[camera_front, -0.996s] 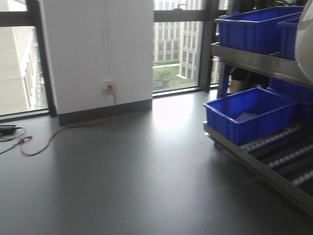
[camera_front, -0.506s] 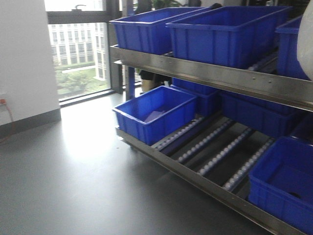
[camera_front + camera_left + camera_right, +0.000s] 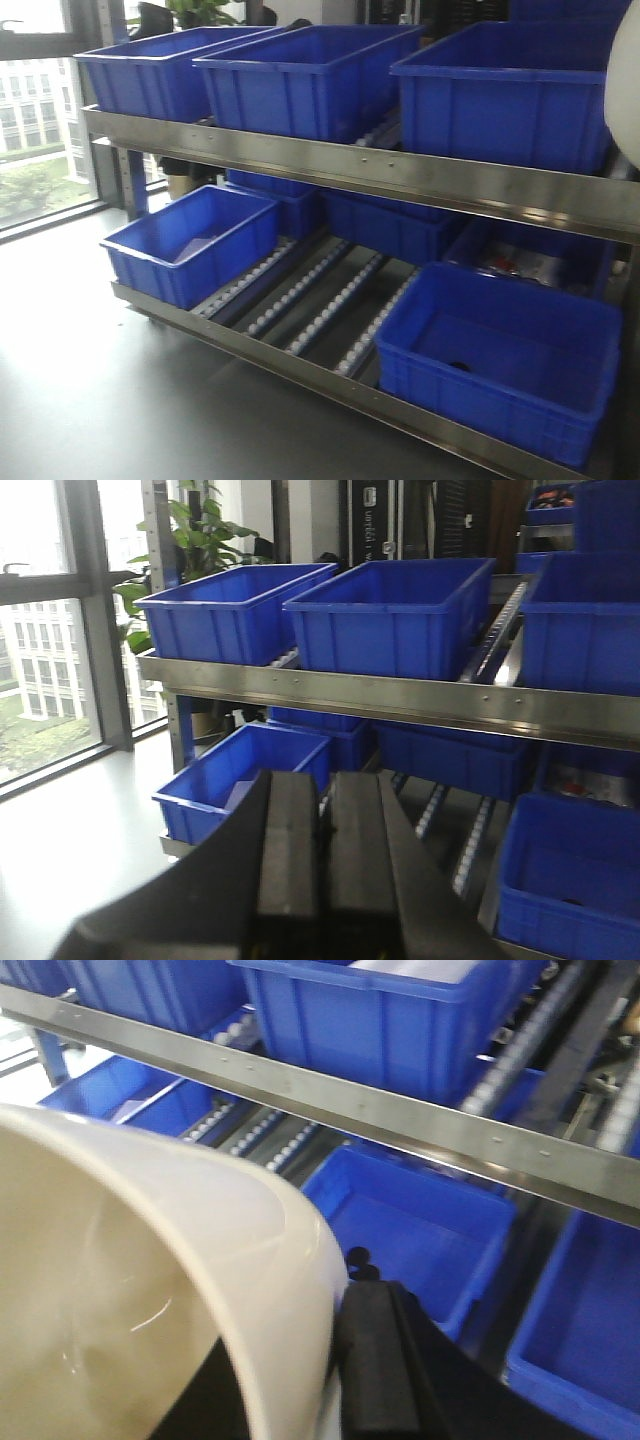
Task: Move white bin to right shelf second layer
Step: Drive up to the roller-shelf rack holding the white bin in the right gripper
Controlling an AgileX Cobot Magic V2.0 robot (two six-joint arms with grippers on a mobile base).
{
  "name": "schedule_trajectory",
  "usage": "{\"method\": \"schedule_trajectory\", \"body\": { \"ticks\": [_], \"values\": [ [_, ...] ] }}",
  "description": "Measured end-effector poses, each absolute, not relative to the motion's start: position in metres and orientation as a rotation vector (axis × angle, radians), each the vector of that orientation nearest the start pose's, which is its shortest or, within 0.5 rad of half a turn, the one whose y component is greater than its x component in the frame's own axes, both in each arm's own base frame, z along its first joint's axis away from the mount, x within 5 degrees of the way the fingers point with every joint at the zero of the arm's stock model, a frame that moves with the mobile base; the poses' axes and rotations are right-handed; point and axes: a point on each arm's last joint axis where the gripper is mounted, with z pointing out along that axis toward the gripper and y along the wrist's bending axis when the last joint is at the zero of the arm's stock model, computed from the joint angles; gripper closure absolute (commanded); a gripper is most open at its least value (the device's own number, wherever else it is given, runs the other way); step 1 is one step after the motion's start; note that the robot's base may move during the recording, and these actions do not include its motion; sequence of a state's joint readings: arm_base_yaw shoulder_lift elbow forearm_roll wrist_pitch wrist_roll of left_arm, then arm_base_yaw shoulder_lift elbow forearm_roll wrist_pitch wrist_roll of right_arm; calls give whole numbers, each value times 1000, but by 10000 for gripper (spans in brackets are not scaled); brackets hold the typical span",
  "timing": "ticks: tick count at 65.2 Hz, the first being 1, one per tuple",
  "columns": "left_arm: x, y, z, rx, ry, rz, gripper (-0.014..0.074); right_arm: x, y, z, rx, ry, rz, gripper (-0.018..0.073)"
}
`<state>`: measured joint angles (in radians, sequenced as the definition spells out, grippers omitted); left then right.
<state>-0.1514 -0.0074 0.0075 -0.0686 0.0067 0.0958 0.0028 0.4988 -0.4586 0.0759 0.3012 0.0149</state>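
Observation:
The white bin (image 3: 150,1260) fills the lower left of the right wrist view, and its glossy cream wall also shows at the right edge of the front view (image 3: 626,90). My right gripper (image 3: 300,1365) is shut on the bin's rim, with one black finger (image 3: 375,1360) outside the wall and the other inside. The right shelf second layer (image 3: 400,172) has a riveted steel front rail (image 3: 300,1085) and roller lanes, and it carries blue crates. It stands ahead of and above the bin. My left gripper (image 3: 325,780) is shut on nothing, pointing toward the shelf.
Three blue crates (image 3: 300,80) sit side by side on the railed level. On the bottom roller level there are a crate at the left (image 3: 190,245), a crate at the right (image 3: 500,360) and more behind. Grey floor (image 3: 90,400) lies in front. A window (image 3: 30,130) is at the left.
The view has swung right. The white wall, socket and cable have left the frame, and the shelf now fills the view. The bin stays at the right edge.

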Motion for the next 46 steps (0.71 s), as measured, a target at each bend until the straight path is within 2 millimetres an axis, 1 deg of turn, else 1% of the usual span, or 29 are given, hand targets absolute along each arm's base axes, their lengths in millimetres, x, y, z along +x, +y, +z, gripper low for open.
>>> {"method": "schedule_trajectory", "body": {
  "ticks": [46],
  "values": [
    [55, -8, 210, 133, 1485, -101, 512, 108, 3, 303, 56, 1822, 88, 536]
  ]
}}
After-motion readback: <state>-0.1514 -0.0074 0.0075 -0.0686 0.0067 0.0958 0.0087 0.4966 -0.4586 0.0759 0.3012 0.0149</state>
